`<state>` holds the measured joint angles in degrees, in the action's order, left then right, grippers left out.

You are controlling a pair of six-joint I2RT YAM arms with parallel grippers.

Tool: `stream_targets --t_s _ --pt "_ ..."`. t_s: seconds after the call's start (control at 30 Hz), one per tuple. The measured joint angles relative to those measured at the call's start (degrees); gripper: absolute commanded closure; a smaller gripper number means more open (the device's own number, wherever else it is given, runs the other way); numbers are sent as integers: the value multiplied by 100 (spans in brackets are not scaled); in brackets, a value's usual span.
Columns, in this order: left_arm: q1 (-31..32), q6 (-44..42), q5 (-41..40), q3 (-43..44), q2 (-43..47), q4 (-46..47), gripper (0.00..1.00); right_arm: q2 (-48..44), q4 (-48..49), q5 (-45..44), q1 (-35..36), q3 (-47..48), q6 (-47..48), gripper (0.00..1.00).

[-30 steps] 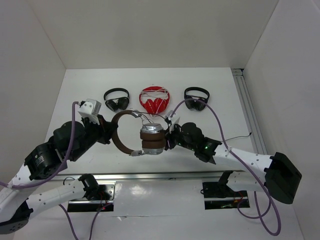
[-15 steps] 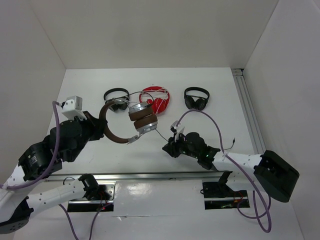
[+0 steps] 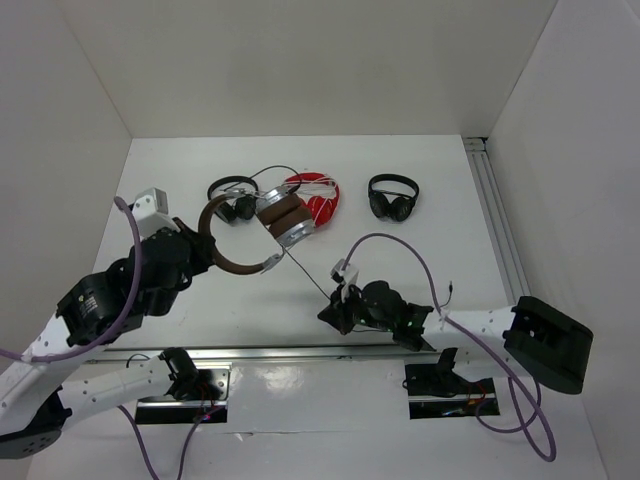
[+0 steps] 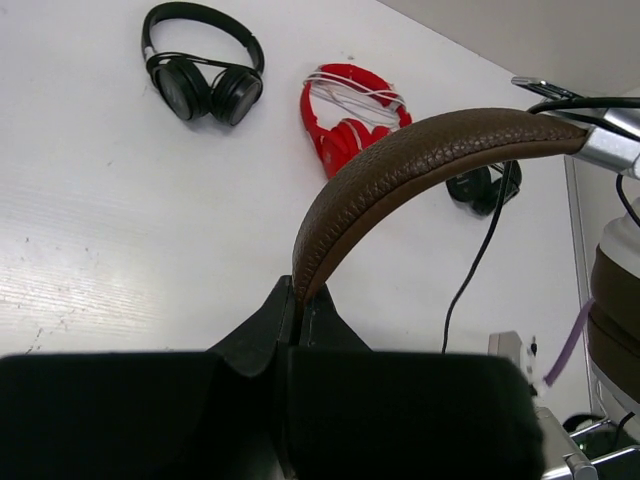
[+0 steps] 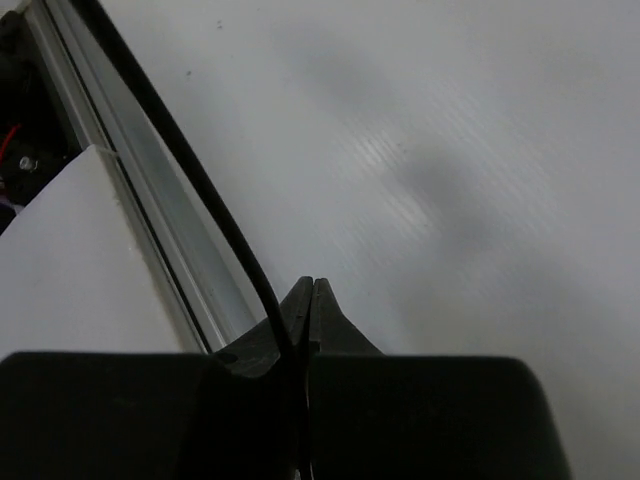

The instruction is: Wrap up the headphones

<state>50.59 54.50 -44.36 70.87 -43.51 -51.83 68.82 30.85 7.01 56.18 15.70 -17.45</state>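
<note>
Showing what overhead hides, wrist views catch the right gripper [image 5: 311, 290] pinched on the cable [image 5: 200, 180], the left gripper [image 4: 300, 300] clamping the headband [image 4: 400, 165] of the headphones [image 3: 285, 215].

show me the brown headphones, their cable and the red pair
brown headphones [image 4: 400, 160], left wrist view, on the leather headband
cable [image 5: 200, 182], right wrist view, midway along it
red pair [image 4: 342, 143], left wrist view, on an ear cup

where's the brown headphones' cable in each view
Top external: cable runs straight from the silver cups down-right to the right gripper.
Left wrist: cable hangs right of centre, under the headband.
Right wrist: cable enters top left, ending in the shut fingers.
Shared landmark: red headphones, behind it in top external and left wrist.
</note>
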Motion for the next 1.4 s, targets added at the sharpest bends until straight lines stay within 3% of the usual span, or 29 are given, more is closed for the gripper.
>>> stream_targets --t_s 0.27,0.47,0.7,1.17,1.4 --pt "0 457 -573 0 -334 -251 100 -33 -638 -970 1436 455 -122 100" --pt "-31 769 -876 -74 -592 -428 100 173 -1405 -1716 2522 1547 -116 100" --pt "-70 1091 -1093 -289 -778 -723 100 782 -2282 -2365 3220 2837 -68 100" --pt "-101 1158 -822 -802 -966 -1449 100 487 -4190 -3720 3871 4288 33 100" --pt "-59 1167 -442 -1130 -1058 -1561 100 118 -4446 -3915 3884 4594 195 99"
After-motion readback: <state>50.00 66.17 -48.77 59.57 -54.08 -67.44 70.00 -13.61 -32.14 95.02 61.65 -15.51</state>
